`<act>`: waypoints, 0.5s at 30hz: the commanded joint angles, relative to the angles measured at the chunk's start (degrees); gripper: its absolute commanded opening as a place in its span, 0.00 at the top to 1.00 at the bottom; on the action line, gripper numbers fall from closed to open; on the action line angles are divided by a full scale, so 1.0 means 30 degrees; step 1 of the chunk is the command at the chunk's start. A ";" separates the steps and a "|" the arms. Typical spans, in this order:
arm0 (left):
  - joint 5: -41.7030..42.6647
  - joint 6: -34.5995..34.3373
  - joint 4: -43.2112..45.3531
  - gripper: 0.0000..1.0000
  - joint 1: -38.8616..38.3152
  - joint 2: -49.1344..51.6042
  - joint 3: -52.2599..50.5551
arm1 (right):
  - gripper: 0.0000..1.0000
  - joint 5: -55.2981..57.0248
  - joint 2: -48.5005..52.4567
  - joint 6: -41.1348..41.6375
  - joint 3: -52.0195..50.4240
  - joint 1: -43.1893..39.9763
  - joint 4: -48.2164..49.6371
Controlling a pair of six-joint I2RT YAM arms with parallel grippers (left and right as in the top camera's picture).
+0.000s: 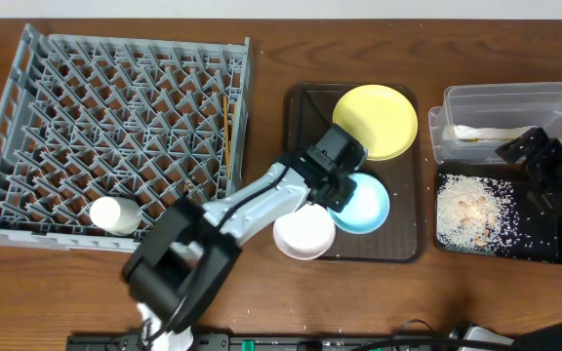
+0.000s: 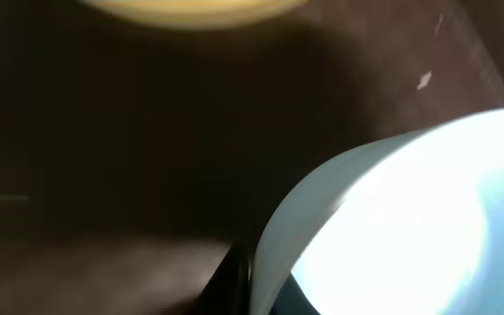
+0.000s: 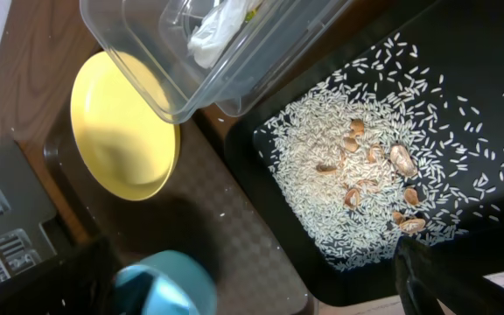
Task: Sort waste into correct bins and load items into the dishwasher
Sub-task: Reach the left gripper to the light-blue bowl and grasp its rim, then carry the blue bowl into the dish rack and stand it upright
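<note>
My left gripper (image 1: 344, 187) is shut on the near rim of the light blue bowl (image 1: 366, 207), which is lifted just off the brown serving tray (image 1: 301, 107). The left wrist view shows my fingers (image 2: 250, 282) pinching that rim (image 2: 322, 201). The yellow plate (image 1: 377, 119) and the white bowl (image 1: 303, 235) are on the same tray. The white cup (image 1: 115, 215) and the chopsticks (image 1: 228, 115) are in the grey dish rack (image 1: 27, 127). My right gripper (image 1: 532, 148) is open and empty above the clear tub (image 1: 554, 97) and the black tray (image 1: 544, 249).
The white crumpled paper (image 3: 221, 26) lies in the clear tub (image 3: 138, 61), with a bit of green beside it. Rice and nut-like scraps (image 3: 357, 175) lie on the black tray (image 3: 462, 52). The yellow plate (image 3: 121, 127) and the blue bowl (image 3: 169, 284) also show there.
</note>
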 commanded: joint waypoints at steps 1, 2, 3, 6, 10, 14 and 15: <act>-0.5136 -0.0036 -0.0539 0.92 0.0525 -0.2783 0.1115 | 0.01 0.0073 -0.0277 0.0168 0.0248 -0.0073 -0.0007; -0.6849 -0.0029 -0.0845 0.92 0.0699 -0.3490 0.1115 | 0.01 0.0073 -0.0277 0.0168 0.0248 -0.0073 -0.0007; -0.8342 0.0015 -0.1144 0.92 0.0896 -0.4044 0.1115 | 0.01 0.0073 -0.0277 0.0168 0.0248 -0.0073 -0.0007; -1.1897 0.0823 -0.2055 0.92 0.1734 -0.5428 0.1115 | 0.01 0.0073 -0.0277 0.0168 0.0248 -0.0073 -0.0007; -1.6116 0.2361 -0.3118 0.92 0.3636 -0.6360 0.1115 | 0.01 0.0073 -0.0277 0.0168 0.0248 -0.0073 -0.0007; -1.9074 0.3228 -0.3628 0.92 0.5829 -0.6171 0.1071 | 0.01 0.0073 -0.0277 0.0168 0.0248 -0.0073 -0.0007; -1.9336 0.3279 -0.3563 0.92 0.6390 -0.6047 0.1049 | 0.01 0.0073 -0.0277 0.0168 0.0248 -0.0073 -0.0007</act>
